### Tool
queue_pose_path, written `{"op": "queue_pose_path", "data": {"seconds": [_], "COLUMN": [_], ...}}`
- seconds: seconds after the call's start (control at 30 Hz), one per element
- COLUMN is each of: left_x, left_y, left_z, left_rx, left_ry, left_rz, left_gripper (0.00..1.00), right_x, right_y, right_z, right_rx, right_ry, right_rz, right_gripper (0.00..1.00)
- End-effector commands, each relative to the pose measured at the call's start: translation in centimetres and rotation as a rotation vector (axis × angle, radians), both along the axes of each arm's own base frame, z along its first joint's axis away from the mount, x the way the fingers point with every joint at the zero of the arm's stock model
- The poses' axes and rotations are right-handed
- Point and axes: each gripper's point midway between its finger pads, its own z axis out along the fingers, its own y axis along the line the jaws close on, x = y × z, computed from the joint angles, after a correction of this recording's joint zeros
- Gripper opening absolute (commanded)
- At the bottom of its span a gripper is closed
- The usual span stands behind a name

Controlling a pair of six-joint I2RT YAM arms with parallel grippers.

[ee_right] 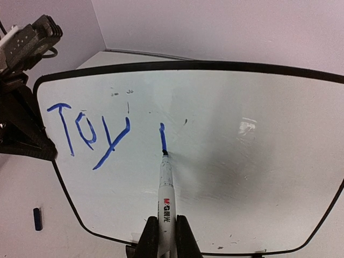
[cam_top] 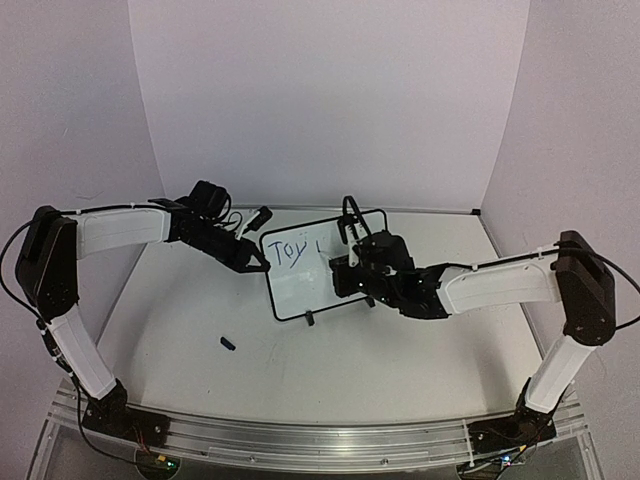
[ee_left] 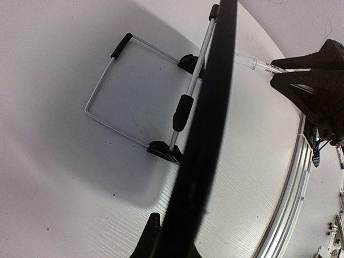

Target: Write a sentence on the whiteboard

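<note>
Top view: the whiteboard (cam_top: 300, 292) stands mid-table, with "Toy" of the sentence (cam_top: 290, 247) at its 10 o'clock corner. My left gripper (cam_top: 258, 263) pinches its 9 o'clock edge, and a blue cap (cam_top: 228, 344) lies at 7 o'clock from it.

Left wrist: the whiteboard's black frame runs up between my closed jaws.

Right wrist: my right gripper (ee_right: 164, 239) clamps the marker (ee_right: 165, 185), its tip on a blue stroke at 3 o'clock of "Toy".

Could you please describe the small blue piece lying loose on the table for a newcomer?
Start at the whiteboard standing mid-table, lettered "Toy" in blue. Off the board's lower left corner, toward the near edge of the table, lies a short dark-blue piece. It alone lies loose, touching nothing.
</note>
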Motion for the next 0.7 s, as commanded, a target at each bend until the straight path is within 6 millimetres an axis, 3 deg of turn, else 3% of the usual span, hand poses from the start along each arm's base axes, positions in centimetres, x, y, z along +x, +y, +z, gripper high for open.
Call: {"op": "queue_pose_path", "data": {"seconds": [0.0,0.37,0.67], "left_x": [0.8,0.7,0.7], "left_y": [0.4,0.4,0.4], "left_z": [-0.7,-0.6,-0.6], "left_rx": [0.060,0.060,0.060], "left_ry": [-0.016,-0.018,-0.016], "left_rz": [0.029,0.029,0.028], "left_gripper": [0.00,0.00,0.00], "right_x": [-0.2,-1.5,0.3], "right_y": [-0.5,-0.2,0.9], "right_z": [-0.1,5.4,5.6], "right_rx": [0.014,0.074,0.039], "right_ry": [0.019,-0.073,-0.103], "right_rz": [-0.009,0.031,-0.009], "right_gripper": [0.00,0.00,0.00]}}
